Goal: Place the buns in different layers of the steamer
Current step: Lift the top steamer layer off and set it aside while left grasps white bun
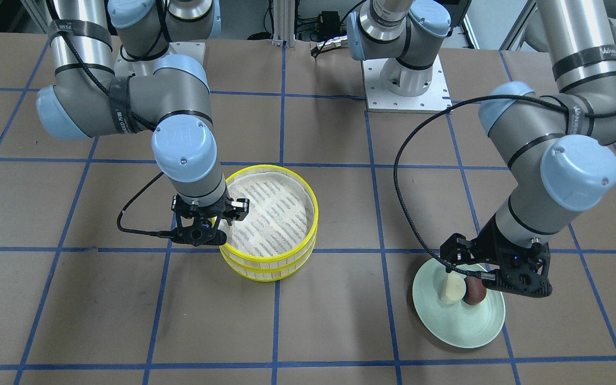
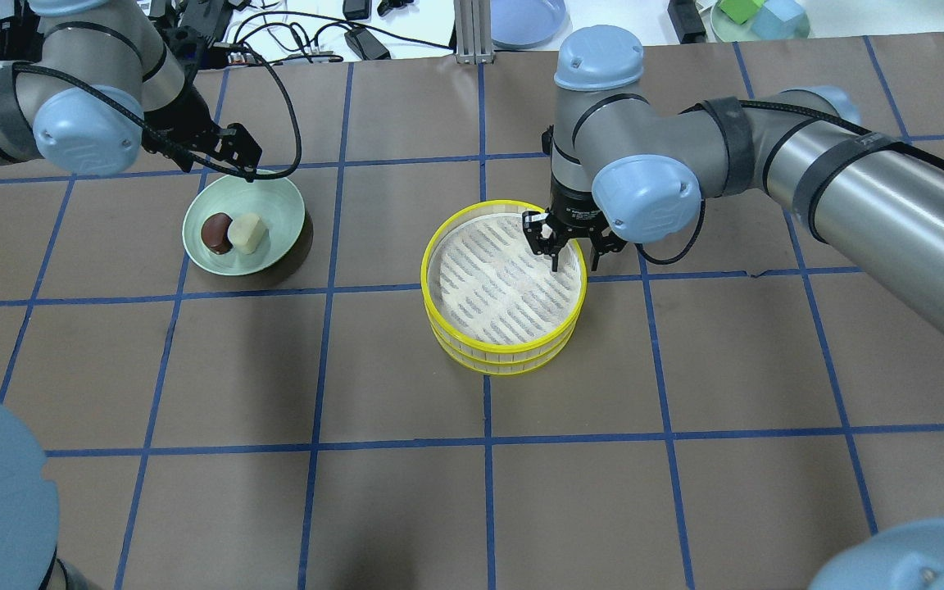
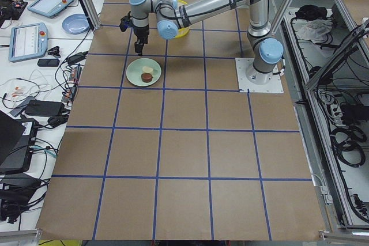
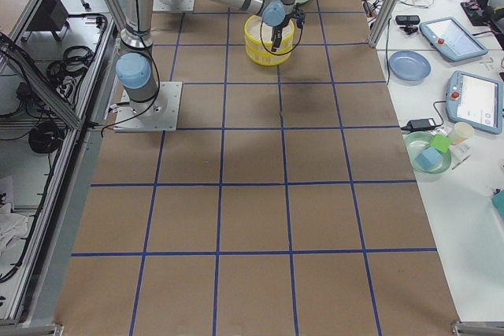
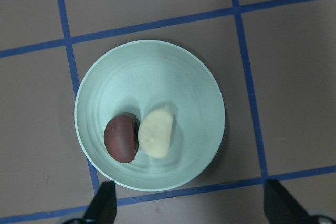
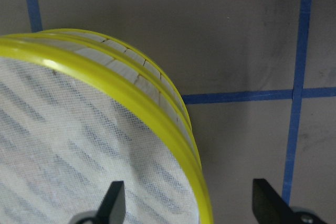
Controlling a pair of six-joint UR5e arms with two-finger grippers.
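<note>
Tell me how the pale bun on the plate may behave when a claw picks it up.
The pale bun looks smooth and rounded, so it may slip or roll. It touches the brown bun, so lifting it could nudge that one.

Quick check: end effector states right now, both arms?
Left end effector: open, empty, above the plate.
Right end effector: open, empty, fingers either side of the steamer rim.

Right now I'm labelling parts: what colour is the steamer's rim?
The steamer rim is yellow, clearest in the overhead view.
</note>
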